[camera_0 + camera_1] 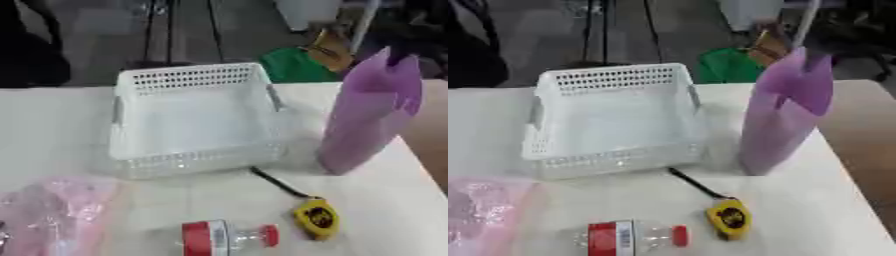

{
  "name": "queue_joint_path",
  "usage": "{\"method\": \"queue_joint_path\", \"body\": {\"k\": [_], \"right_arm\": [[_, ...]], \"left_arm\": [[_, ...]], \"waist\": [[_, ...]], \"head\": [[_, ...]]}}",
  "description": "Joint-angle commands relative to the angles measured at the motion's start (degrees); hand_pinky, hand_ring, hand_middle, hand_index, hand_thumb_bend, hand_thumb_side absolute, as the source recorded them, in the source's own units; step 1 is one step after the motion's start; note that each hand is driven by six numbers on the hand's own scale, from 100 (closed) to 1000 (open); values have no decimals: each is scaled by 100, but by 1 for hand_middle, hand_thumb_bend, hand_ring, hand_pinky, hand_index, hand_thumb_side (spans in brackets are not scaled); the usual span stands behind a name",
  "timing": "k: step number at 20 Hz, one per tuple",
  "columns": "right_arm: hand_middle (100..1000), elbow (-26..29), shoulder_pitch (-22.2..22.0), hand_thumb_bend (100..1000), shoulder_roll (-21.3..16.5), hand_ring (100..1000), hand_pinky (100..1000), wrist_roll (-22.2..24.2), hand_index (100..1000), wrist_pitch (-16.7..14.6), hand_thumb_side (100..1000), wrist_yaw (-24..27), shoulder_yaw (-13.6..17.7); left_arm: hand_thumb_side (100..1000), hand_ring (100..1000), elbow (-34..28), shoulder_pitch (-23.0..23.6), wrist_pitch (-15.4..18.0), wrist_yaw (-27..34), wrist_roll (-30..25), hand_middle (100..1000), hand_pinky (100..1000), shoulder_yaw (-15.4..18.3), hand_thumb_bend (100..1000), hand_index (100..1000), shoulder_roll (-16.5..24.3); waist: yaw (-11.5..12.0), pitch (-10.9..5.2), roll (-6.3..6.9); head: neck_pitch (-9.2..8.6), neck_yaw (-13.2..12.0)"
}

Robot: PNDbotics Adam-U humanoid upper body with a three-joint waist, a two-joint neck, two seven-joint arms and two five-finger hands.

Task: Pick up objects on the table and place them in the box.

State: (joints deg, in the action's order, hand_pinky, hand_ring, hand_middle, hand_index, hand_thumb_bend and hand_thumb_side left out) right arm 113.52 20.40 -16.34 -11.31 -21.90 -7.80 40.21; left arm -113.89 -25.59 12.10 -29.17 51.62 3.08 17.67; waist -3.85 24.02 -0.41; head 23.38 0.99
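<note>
Nearest the table's (52, 130) near edge, a clear plastic bottle (226, 237) lies on its side, long axis parallel to that edge, red cap toward the right edge, a red-and-white label round its middle. Just right of it lies a yellow tape measure (317, 218) with a dark centre; its black strap (278, 183) runs diagonally away toward the box. At the near left corner lies a crumpled pink transparent bag (54, 212). Beyond the bottle, near the table's middle, stands the white perforated box (194, 76), open side up, long walls running toward the far edge. Near the right edge, right of the box, a tall purple bag (782, 112) stands upright, slightly tilted. The right hand does not appear; its grip state cannot be determined. The left hand does not appear.
</note>
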Motion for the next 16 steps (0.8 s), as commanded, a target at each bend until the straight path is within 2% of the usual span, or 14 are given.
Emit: {"method": "queue_joint_path", "body": {"k": [1,10,14,16], "right_arm": [[566,108,21,100,-89,615,630,20,689,-15,777,34,38],[566,108,21,100,-84,615,631,27,689,-14,777,43,45],[566,108,21,100,-92,615,631,32,690,-12,777,48,40],[566,108,24,100,-97,615,631,41,690,-3,777,51,27]], "left_arm": [[934,539,-70,-42,66,15,35,545,607,50,100,693,54],[940,544,-70,-40,62,20,35,550,610,44,100,702,73],[930,553,-70,-51,-162,-34,35,564,616,-4,100,712,307],[927,574,-70,-61,-399,-101,29,593,632,-83,100,740,541]], "waist": [[-9,-108,5],[-30,-101,16],[-32,-115,27],[-19,-143,46]], "head": [[-79,13],[-87,38],[-9,-22],[91,-255]]}}
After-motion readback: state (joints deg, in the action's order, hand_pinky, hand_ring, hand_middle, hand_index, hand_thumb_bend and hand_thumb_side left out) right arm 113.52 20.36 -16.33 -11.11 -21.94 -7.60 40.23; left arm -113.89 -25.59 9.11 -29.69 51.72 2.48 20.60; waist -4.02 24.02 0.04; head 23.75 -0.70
